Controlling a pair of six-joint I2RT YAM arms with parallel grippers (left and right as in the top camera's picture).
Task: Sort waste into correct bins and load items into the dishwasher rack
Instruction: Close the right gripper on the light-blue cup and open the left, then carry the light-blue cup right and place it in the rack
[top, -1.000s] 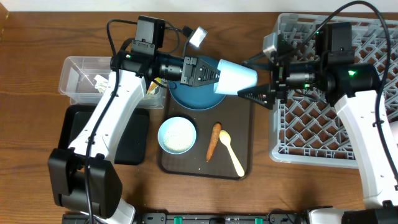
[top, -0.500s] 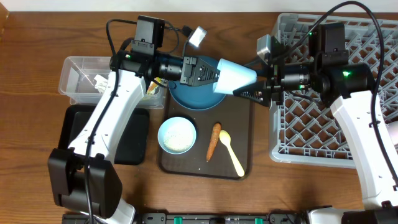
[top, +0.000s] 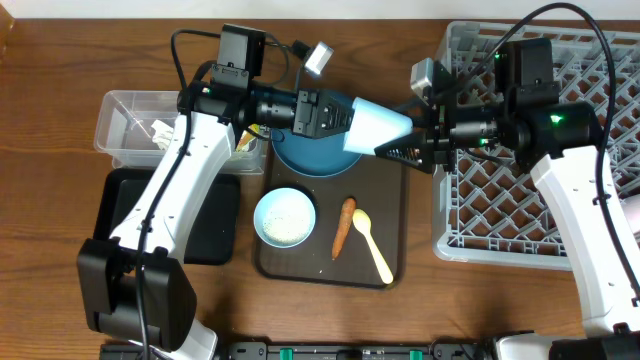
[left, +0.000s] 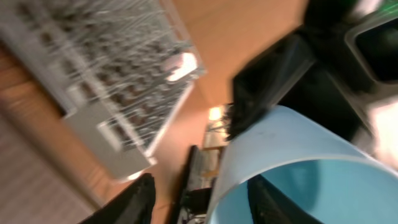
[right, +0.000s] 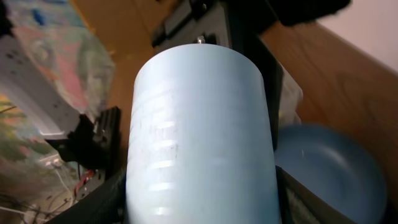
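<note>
My left gripper (top: 350, 120) is opening at the rim of the light blue cup (top: 382, 122), one finger inside it and one outside (left: 202, 205). My right gripper holds the cup (left: 298, 149) on its side above the dark blue plate (top: 300, 160). My right gripper (top: 400, 142) is closed on the cup, its fingers (right: 199, 199) on either side of the cup's base end (right: 199, 124), gripping its sides. The white bowl (top: 285, 218) holds rice. The orange carrot (top: 342, 228) and the pale yellow spoon (top: 372, 243) lie on the brown tray. The pink-white cup is partly in view at the dishwasher rack.
The brown serving tray (top: 390, 195) sits mid-table. The grey dishwasher rack (top: 560, 210) stands at the right, under the right arm. The clear tub (top: 125, 115) with paper scraps (top: 160, 130) and the black tray (top: 220, 215) are at the left.
My right gripper has closed on the cup's base. The left arm and the cup have stayed in place.
</note>
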